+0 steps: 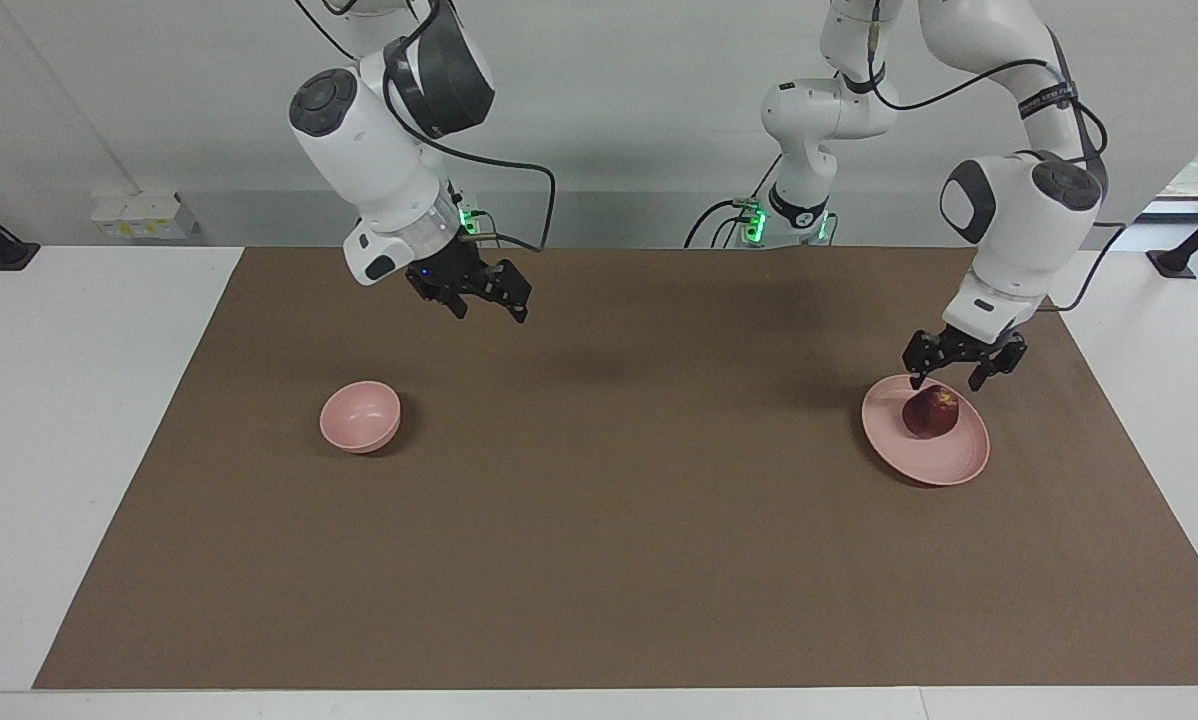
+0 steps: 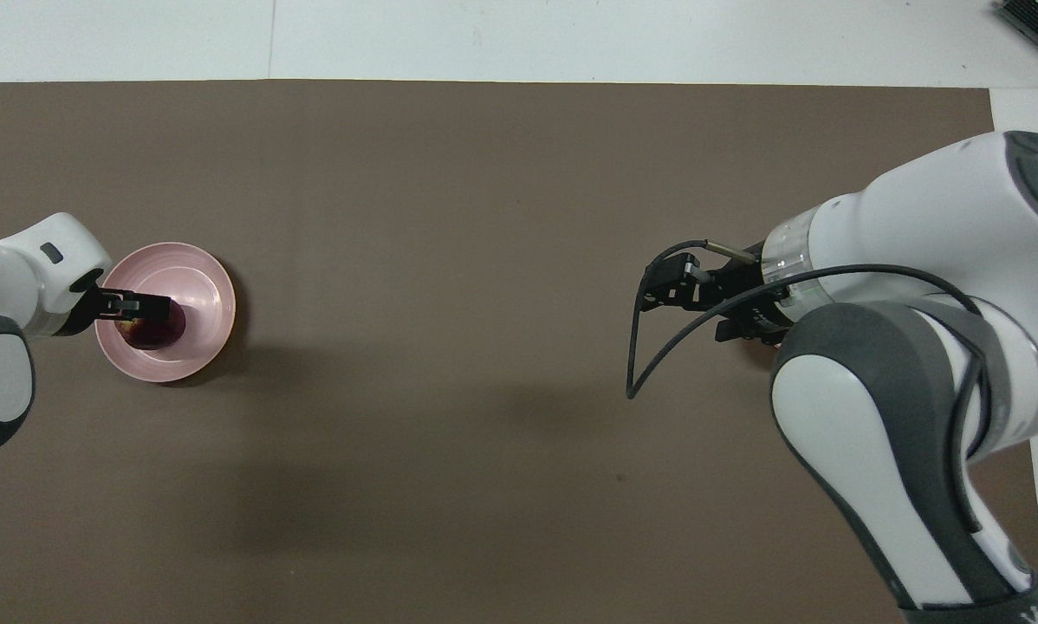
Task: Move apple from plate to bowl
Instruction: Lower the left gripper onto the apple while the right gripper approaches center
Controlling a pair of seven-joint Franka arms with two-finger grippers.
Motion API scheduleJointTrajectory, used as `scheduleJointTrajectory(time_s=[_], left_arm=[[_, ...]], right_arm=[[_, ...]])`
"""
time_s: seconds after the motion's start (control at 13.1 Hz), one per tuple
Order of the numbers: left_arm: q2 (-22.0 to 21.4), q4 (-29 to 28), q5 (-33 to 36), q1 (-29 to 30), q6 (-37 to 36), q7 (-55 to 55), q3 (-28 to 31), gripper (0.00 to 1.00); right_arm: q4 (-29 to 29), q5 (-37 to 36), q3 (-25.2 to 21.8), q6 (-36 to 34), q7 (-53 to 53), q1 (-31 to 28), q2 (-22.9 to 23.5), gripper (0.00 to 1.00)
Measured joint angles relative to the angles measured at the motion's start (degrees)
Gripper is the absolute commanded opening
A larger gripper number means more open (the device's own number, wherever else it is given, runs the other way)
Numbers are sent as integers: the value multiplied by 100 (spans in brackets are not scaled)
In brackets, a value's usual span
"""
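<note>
Hovering spread-fingered just above the apple [image 1: 932,411] on the plate [image 1: 949,460], the left gripper [image 1: 962,375]; right gripper [image 1: 492,306] waits raised, fingers apart; bowl [image 1: 360,416] toward its end.

Apple [image 1: 931,412]: one
Plate [image 1: 949,462]: one
Bowl [image 1: 360,416]: one
Arms: two
Left tool [image 1: 962,378]: one
Right tool [image 1: 490,309]: one
Surface [image 1: 609,520]: one, brown mat on it

Red apple [image 1: 931,412] on pink plate [image 1: 949,455], bowl [image 1: 360,416] – upright
</note>
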Motion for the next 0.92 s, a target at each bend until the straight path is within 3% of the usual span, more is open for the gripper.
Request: scheduleJointTrajectory(time_s=[0.31,0.61,0.92], left_arm=[[133,-124,-53,208,282,137,1,88],[132,-266,-525,211,392,204,-18,86],[110,-359,-572,248,394,425,13,78]], right_arm=[[-165,663,-2,302,373,48,149,100],[-232,686,-7,365,578,155,166,100],[-362,688,-13,366,729,156,167,100]])
